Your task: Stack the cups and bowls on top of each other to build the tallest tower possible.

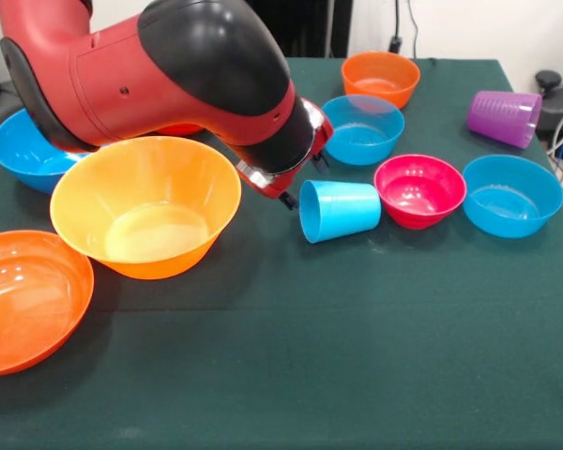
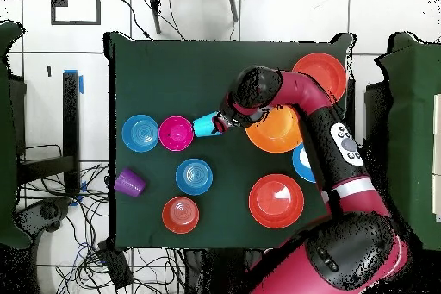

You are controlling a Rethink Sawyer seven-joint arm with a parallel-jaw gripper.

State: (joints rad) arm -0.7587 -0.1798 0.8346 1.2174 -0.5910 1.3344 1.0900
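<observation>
The light blue cup [image 1: 341, 210] lies on its side, its mouth toward my gripper [image 1: 305, 180]. The gripper is open and empty, with a fingertip on each side of the cup's rim. In the overhead view the gripper [image 2: 220, 123] meets the cup [image 2: 205, 124] next to the magenta bowl [image 1: 419, 190]. The purple cup [image 1: 504, 117] lies on its side at the far right. Two small blue bowls [image 1: 362, 128] [image 1: 512, 194] and a small orange bowl [image 1: 381, 77] stand singly. No tower shows; no cup or bowl is on another.
The large yellow-orange bowl [image 1: 145, 206] sits just under my arm. A large red-orange bowl [image 1: 28, 300] is at the near left and a large blue bowl [image 1: 23, 150] behind it. Another red-orange bowl [image 2: 276, 200] sits by the robot's base.
</observation>
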